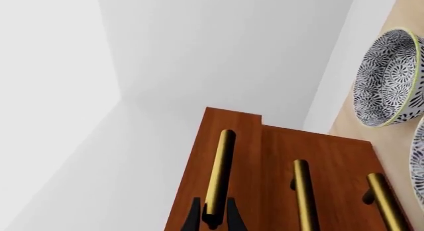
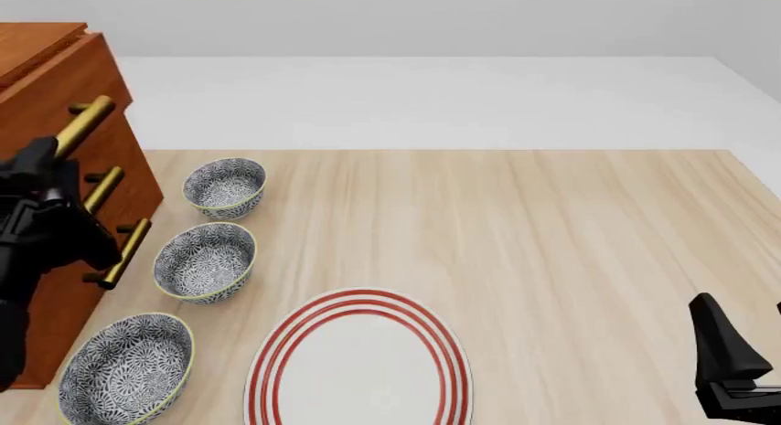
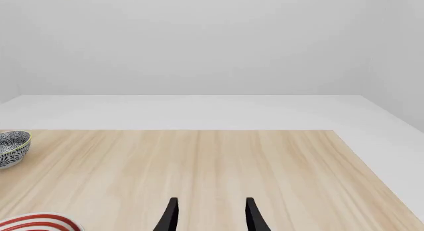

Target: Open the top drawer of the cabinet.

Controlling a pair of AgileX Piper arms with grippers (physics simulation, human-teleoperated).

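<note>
At the far left of the light wooden worktop [image 2: 525, 224], the brass bar handle [image 1: 219, 172] of the reddish-brown wooden cabinet's [image 2: 49, 87] top drawer [image 1: 222, 156] is being straddled by the left end effector [image 1: 213, 217], its black fingers closed on the bar near one end. The drawer is being shown slightly proud of the two below. Because the bar is being held off-centre, a slip or skewed pull is being risked. The right end effector [image 3: 209, 215] is being kept open and idle.

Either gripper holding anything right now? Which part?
The left gripper has its fingers on either side of the top drawer's brass handle, near one end. The right gripper is open and holds nothing.
</note>
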